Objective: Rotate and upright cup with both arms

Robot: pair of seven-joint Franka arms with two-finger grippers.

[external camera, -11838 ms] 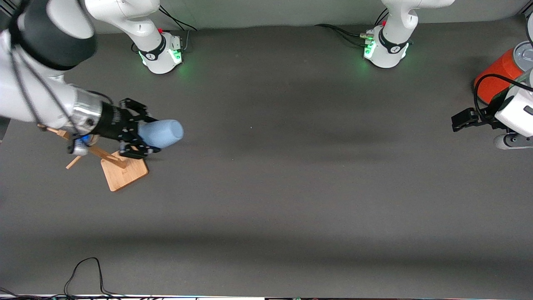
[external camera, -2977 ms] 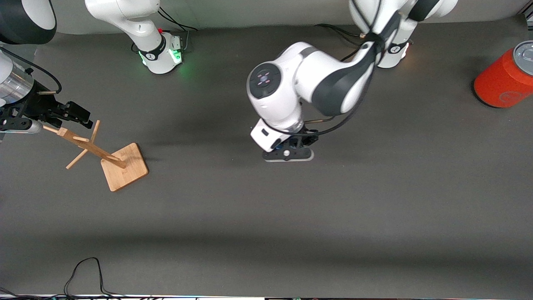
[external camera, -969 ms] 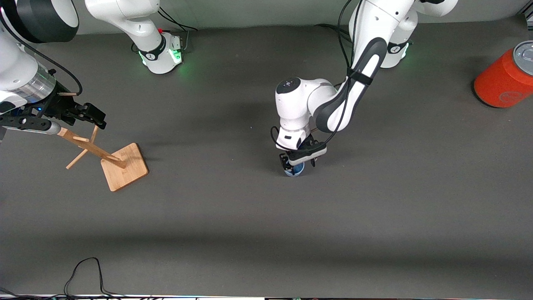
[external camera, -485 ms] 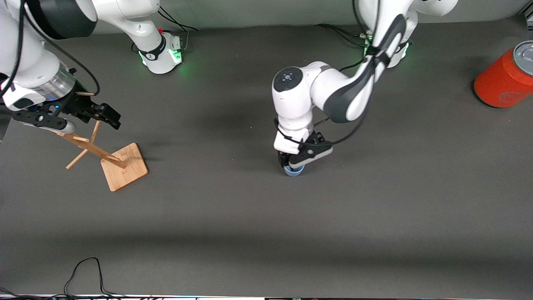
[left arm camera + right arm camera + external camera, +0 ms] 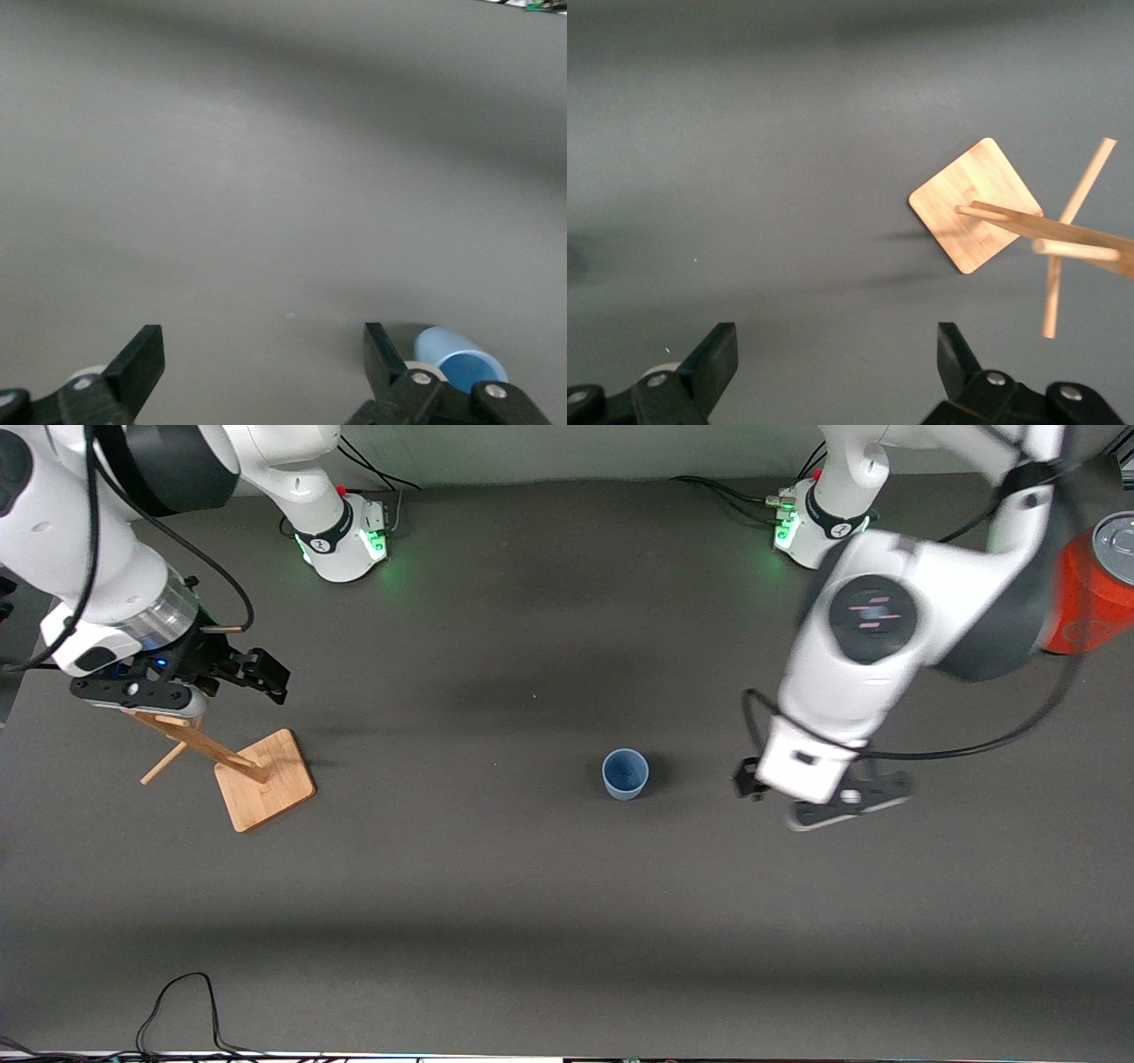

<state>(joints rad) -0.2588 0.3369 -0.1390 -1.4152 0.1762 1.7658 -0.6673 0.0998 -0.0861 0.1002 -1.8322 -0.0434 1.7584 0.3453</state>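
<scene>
The light-blue cup (image 5: 625, 772) stands upright on the dark table, mouth up, with nothing touching it. It also shows in the left wrist view (image 5: 456, 359), beside one finger. My left gripper (image 5: 797, 793) is up in the air, off to the side of the cup toward the left arm's end of the table. In its wrist view the left gripper (image 5: 263, 350) is open and empty. My right gripper (image 5: 270, 676) hovers over the wooden peg rack (image 5: 266, 779). In its wrist view the right gripper (image 5: 835, 350) is open and empty.
The peg rack's square base (image 5: 974, 204) and slanted pegs stand near the right arm's end. An orange-red can (image 5: 1094, 593) with a grey lid stands at the left arm's end, partly hidden by the left arm. A black cable (image 5: 177, 1001) lies at the table's nearest edge.
My left gripper has let go of the cup, risen and swung away toward the left arm's end. The cup stays upright where it was. My right gripper has drifted a little toward the middle.
</scene>
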